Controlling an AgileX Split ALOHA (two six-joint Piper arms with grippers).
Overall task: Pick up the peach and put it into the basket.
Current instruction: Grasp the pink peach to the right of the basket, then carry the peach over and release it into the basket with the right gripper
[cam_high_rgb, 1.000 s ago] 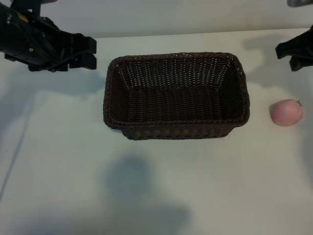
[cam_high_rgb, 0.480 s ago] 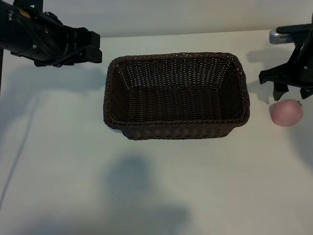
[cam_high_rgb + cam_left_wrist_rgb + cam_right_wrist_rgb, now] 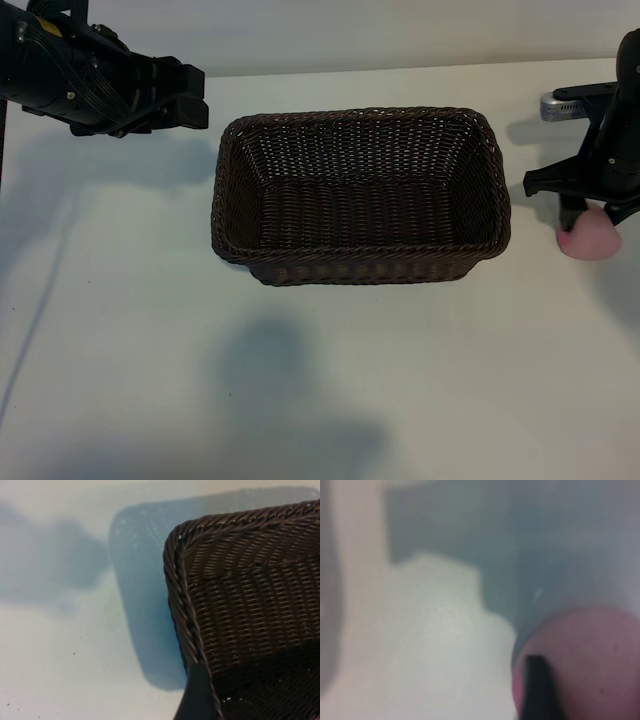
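The right tool (image 3: 590,208) hangs directly over the peach (image 3: 590,238) near the right edge of the white worktop (image 3: 400,380), one dark finger (image 3: 540,687) lying against the pink fruit; whether its fingers have clamped the peach cannot be told. The peach sits on the worktop just beside the right end of the brown wicker basket (image 3: 360,262), which stands mid-worktop. The left tool (image 3: 185,98), fingers apart, hovers near the basket's far-left corner.
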